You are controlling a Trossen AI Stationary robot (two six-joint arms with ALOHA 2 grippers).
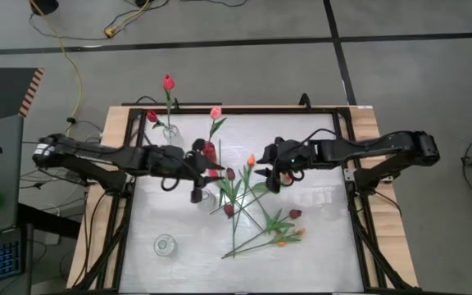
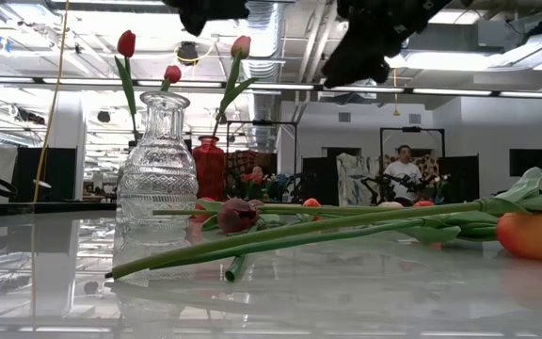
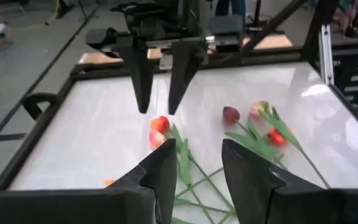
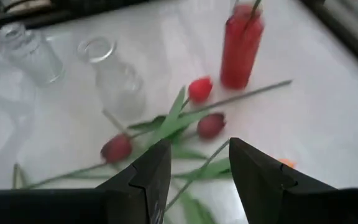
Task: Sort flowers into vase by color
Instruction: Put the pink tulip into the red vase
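Over the loose flowers [image 1: 256, 215] mid-table, both my grippers hang empty, jaws apart.

I judge I'm between picks: three tulips stand in vases at the far edge, the rest lie in a heap. My right gripper [image 4: 194, 163] looks down on a maroon bud [image 4: 211, 125]; next I'd drop squarely onto one stem. My left gripper [image 3: 194, 163] is moving beside the red vase [image 1: 210, 152].

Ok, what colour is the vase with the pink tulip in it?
Red vase, clearest in the right wrist view.
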